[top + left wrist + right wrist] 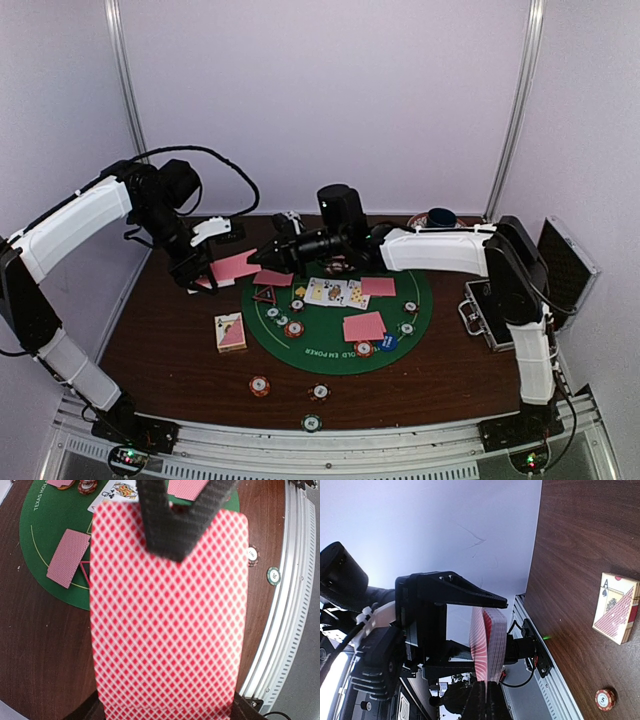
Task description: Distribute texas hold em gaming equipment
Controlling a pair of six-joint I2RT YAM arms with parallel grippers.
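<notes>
My left gripper [207, 272] is shut on a deck of pink-backed playing cards [237, 265], held above the table's left side. That deck [167, 620] fills the left wrist view, with the jaws at its lower corners. My right gripper [259, 257] reaches across and is shut on the top card [481, 640], which bows away from the deck [496, 640] at its far edge. On the green mat [330, 355] lie pink-backed cards [364, 326], face-up cards [337, 292], striped chips [293, 328], a blue disc [388, 342] and a red-black triangle marker [264, 294].
A card box [230, 332] lies left of the mat, also visible as the card box [616, 607]. Loose chips [259, 385] sit near the front edge. A dark cup [441, 217] stands at the back, and an open black case [560, 270] at the right.
</notes>
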